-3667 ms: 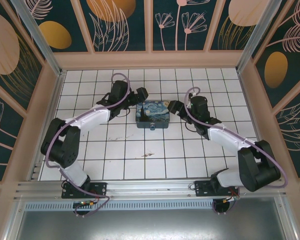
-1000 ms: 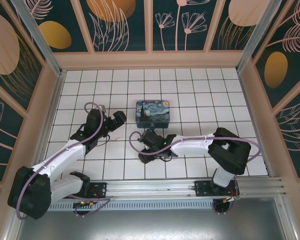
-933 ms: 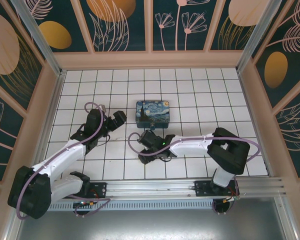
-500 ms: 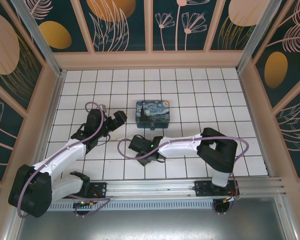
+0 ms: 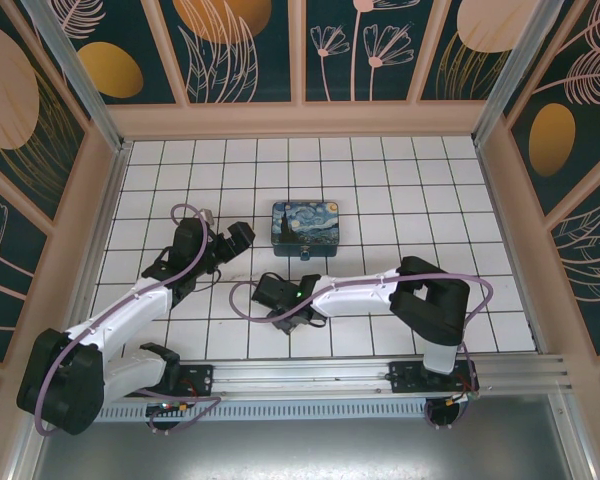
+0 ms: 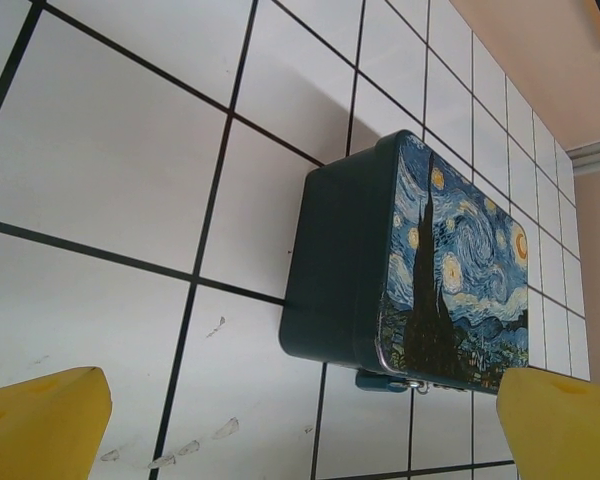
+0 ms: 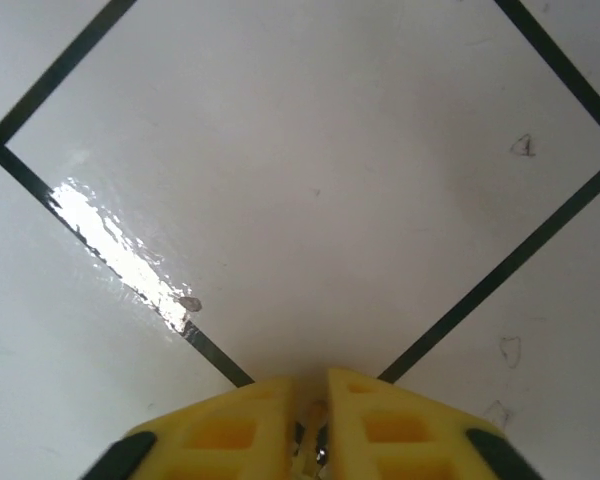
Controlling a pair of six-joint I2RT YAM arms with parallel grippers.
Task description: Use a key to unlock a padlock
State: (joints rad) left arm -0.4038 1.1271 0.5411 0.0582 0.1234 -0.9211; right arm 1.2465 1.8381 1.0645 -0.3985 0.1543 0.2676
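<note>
The tiny teal padlock (image 6: 385, 381) hangs by its silvery shackle (image 6: 416, 386) from the front of the starry-night box (image 6: 420, 270). From above, the padlock (image 5: 306, 256) shows just below the box (image 5: 307, 228). My left gripper (image 6: 300, 425) is open wide to the left of the box, with its yellow pads (image 6: 40, 420) far apart; from above, the left gripper (image 5: 242, 236) hovers a tile away. My right gripper (image 7: 312, 400) points down at the floor with its pads pressed on a thin brassy sliver, the key (image 7: 316, 432). From above, the right gripper (image 5: 286, 310) is about two tiles in front of the box.
White tiled floor (image 5: 380, 200) with black grout lines, walled by painted panels (image 5: 300, 60) on three sides. A metal rail (image 5: 300, 375) runs along the near edge. Purple cables (image 5: 250, 290) loop from both wrists.
The right arm slid left and lowered over the floor in front of the box, and its fingers closed on the key. The left arm has moved away from the box and stayed open.
</note>
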